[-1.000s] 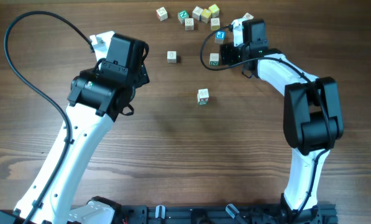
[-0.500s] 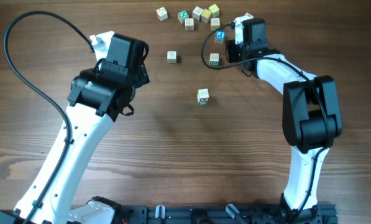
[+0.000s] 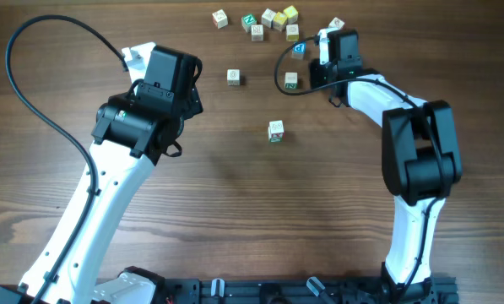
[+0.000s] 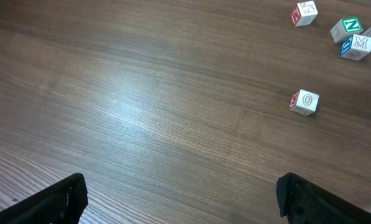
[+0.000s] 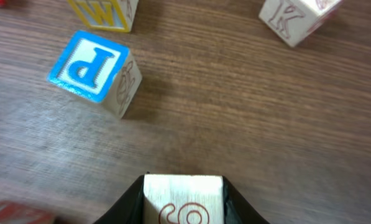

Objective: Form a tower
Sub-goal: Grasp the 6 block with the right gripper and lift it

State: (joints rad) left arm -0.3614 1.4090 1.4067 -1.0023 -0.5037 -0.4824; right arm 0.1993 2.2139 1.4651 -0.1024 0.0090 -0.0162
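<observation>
one tower stands by itself near the middle of the bench in the overhead view, with green showing low on its side. how many cubes high it is cannot be told from above. a loose cluster of cubes lies along the far edge, a yellowish cube among them. between cluster and tower sit an o cube to the left and a green-marked cube to the right. the left arm hangs over the bench left of the tower, well apart from it. the right claw is down at the right end of the cluster, just beside a blue cube.

left wrist view: the left claw stands wide, its dark fingers at the bottom corners with bare bench between them. the o cube, one side red, lies ahead to the right. farther off are a green n cube and a blue m cube, close together.

right wrist view: the right claw is closed narrow on a red-marked cube, with a finger against each side. whether that cube rests on the bench cannot be told. ahead to the left lies the blue cube, a white p on top. a w cube lies beyond it, and a k cube is ahead to the right. all three are apart from the held one.
</observation>
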